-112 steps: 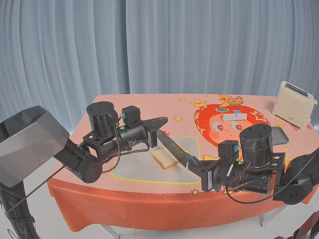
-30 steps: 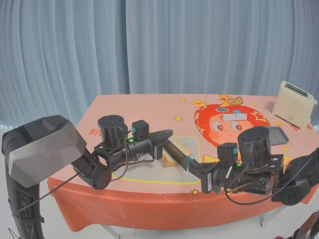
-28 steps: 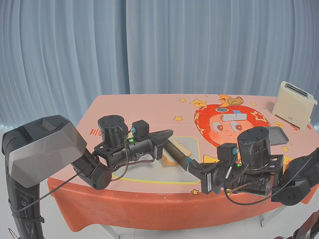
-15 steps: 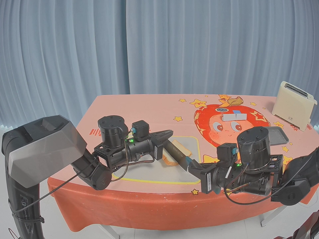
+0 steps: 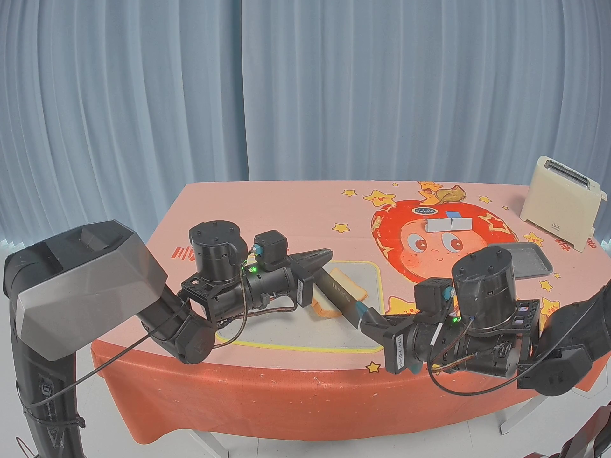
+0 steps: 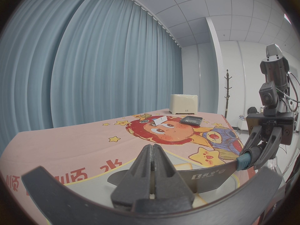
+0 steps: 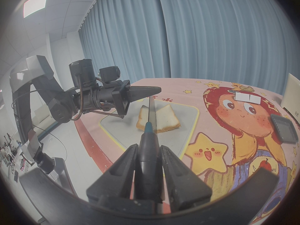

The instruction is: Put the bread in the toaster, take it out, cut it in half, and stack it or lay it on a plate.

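The slice of white bread with a light brown crust [image 5: 349,285] lies flat on the grey cutting mat with a yellow border [image 5: 267,326], in the half of the mat that is toward the robot's right. The long steel knife with a dark handle and a teal collar [image 5: 337,294] stands on its edge across the middle of the slice, so that one part of the bread shows on each side of the blade. If the slice is already cut fully through, I cannot tell.

The right pincer [image 5: 372,318] is closed firmly around the handle of the knife and is at the right front corner of the mat, low over the table covered with an orange-pink cloth with a cartoon tomato face [image 5: 267,211]. The left pincer [image 5: 321,257] comes from the left side of the mat. Its two fingers are pressed together with nothing between them, and its tip is over the far end of the blade. If it touches the blade, I cannot tell.

Well apart from the mat, toward the far right of the table, a flat dark grey rectangular tray [image 5: 534,259] lies, and behind it stands the cream toaster [image 5: 563,201]. Two small white blocks [image 5: 450,223] lie on the printed face, beyond the right side of the mat.
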Robot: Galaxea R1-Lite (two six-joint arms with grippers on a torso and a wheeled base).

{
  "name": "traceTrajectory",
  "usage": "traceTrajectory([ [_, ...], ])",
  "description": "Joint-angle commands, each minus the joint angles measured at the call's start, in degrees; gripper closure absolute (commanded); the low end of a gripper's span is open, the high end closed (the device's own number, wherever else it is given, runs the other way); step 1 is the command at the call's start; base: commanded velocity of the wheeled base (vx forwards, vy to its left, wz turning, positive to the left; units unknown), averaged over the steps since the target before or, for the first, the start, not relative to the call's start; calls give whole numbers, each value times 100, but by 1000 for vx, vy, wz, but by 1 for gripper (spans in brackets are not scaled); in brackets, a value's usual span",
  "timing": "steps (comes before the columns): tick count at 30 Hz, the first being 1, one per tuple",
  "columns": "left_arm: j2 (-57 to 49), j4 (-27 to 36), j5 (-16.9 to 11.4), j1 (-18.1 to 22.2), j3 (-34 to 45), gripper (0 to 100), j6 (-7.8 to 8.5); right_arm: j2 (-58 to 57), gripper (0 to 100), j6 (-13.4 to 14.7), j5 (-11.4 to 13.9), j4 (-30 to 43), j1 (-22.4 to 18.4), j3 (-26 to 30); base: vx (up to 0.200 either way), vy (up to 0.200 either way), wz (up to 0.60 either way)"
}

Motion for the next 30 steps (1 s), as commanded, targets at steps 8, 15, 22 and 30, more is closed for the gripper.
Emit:
traceTrajectory([
  [8, -97, 0, -4, 34, 0, 100, 0, -54, 100, 14, -5, -62, 16, -87, 0, 0, 0],
  [15, 44, -18, 14, 34, 9, 100, 0, -133, 100, 14, -5, 17, 34, -105, 0, 0, 0],
  [22, 62, -18, 23, -2, -26, 100, -9, -62, 100, -30, -5, 44, 8, 36, 0, 0, 0],
  [30, -483, 35, 23, -2, -44, 100, -9, -115, 100, -4, -5, -53, -1, -44, 0, 0, 0],
])
